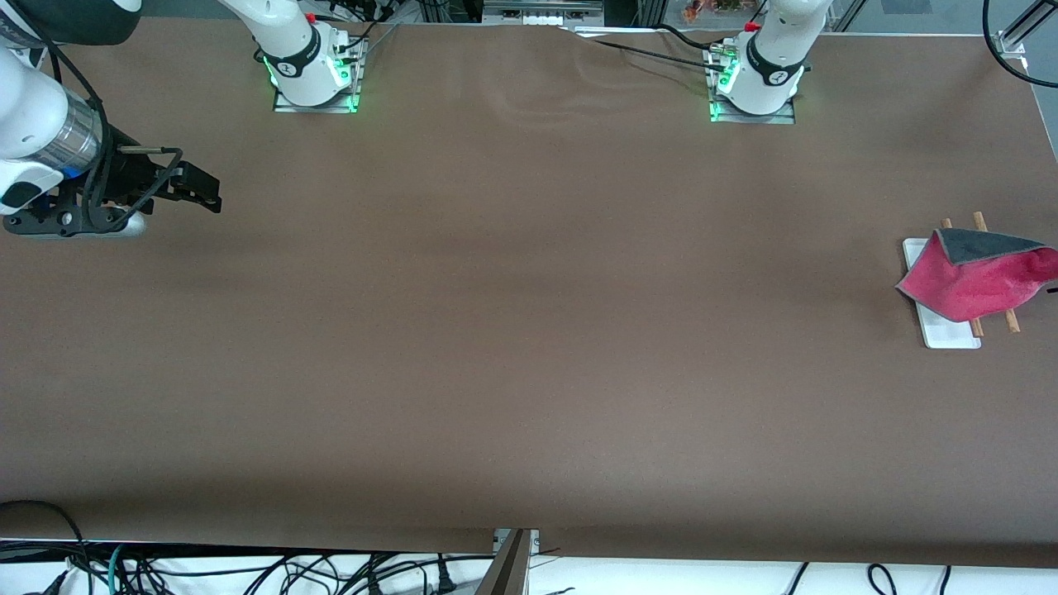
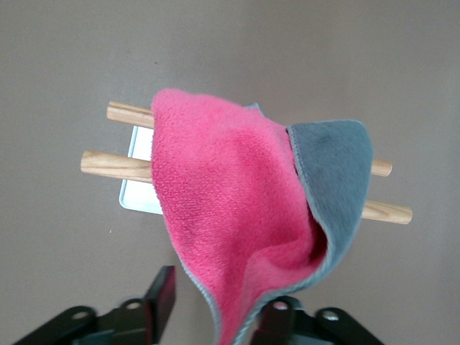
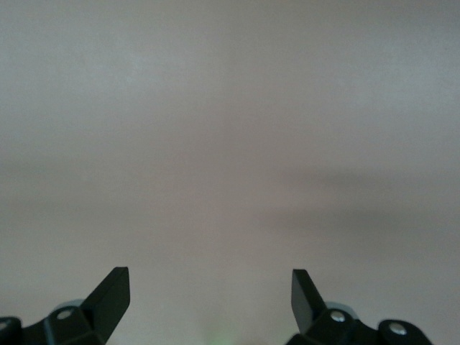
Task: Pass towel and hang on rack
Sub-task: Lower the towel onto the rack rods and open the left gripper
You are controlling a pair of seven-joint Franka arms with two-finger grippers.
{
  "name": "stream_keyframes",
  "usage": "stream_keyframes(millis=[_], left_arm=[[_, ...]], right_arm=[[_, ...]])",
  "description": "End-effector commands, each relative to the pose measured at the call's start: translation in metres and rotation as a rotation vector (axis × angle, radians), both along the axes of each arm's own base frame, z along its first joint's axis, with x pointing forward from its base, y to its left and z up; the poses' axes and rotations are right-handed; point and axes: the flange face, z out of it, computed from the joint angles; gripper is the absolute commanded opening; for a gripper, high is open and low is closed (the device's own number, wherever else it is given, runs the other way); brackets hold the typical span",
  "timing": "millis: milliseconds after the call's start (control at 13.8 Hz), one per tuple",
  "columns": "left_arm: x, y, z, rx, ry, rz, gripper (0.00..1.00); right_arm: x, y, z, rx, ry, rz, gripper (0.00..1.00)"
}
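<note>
A wide brown table [image 1: 512, 330] fills the scene, bare but for the rack [image 1: 942, 335] at the left arm's end, which serves as the landmark here. Its white base lies flat and its two wooden rods run level above it. The towel [image 1: 975, 281] is draped over both rods — pink side mostly outward, one grey flap folded over the top — and it draws to a corner toward the left gripper instead of hanging evenly.

In the left wrist view the left gripper [image 2: 219, 309] sits just beside the rack, its fingers parted, with the towel's lowest corner dangling between them. That corner appears to lie against one finger, so whether it is fully let go cannot be told. The right gripper [image 1: 194, 188] waits well apart from the rack, over the right arm's end of the table, jaws wide open and holding nothing.

The step in hand looks like the release. To do it well, the left gripper would open fully before moving and then draw straight back from the rack — not sideways, since a snagged corner could drag the cloth off the rods or tip the light stand. The towel hangs lopsided, so any tug on that low corner is the main risk.
</note>
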Motion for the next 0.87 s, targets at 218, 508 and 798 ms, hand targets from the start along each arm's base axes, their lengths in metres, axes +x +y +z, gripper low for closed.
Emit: stream_keyframes(millis=[218, 508, 798], left_arm=[[0.000, 0.001, 0.024, 0.036, 0.018, 0.000, 1.00], [-0.001, -0.009, 0.063, 0.055, 0.011, 0.022, 1.00], [-0.001, -0.055, 0.129, 0.083, 0.076, 0.164, 1.00]], right_arm=[[0.012, 0.006, 0.007, -0.046, -0.020, 0.037, 0.99], [0.016, 0.002, 0.009, -0.046, -0.038, 0.024, 0.99], [0.023, 0.009, 0.009, -0.035, -0.042, 0.035, 0.99]])
